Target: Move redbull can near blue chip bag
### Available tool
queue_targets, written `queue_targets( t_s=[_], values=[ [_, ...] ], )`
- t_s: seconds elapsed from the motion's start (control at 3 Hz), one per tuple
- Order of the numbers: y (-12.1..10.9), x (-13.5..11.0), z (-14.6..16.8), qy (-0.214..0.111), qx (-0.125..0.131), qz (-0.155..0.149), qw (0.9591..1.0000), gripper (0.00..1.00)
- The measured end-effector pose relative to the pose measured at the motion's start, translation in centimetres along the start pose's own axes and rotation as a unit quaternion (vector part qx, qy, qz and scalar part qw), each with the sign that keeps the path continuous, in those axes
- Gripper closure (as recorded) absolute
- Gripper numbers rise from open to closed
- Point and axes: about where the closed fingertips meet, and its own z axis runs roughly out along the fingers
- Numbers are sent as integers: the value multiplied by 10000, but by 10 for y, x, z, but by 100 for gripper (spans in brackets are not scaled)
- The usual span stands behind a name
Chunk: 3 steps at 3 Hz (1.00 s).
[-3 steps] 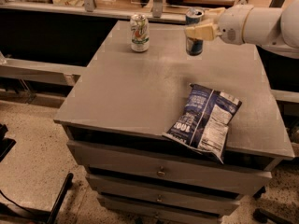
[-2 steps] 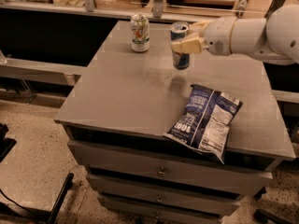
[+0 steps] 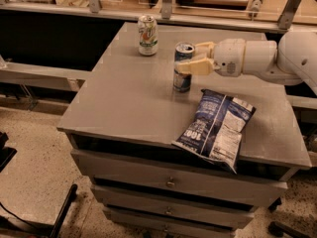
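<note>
Redbull can [image 3: 182, 81] is being released upright by the end effector [image 3: 191, 57], just beside the blue chip bag [image 3: 215, 128] on the counter [image 3: 129, 98]. Seemingly only fully letting go is remaining.

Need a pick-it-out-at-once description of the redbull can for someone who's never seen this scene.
On the grey drawer cabinet's top, find the white arm's pincer reaching in from the right. The redbull can is the slim blue and silver can it is releasing, just left of the blue chip bag's upper end. The white and green soda can, the only other can, stands alone at the back.
</note>
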Motion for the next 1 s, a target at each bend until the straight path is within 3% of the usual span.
queue_targets(
  t_s=[0.33,0.67,1.0],
  values=[
    [22,5,-30,-171,-328,-29,9993,35],
    [35,7,-66,54,-234,-128,9996,13],
    [36,6,-66,50,-241,-130,9996,0]
  ],
)
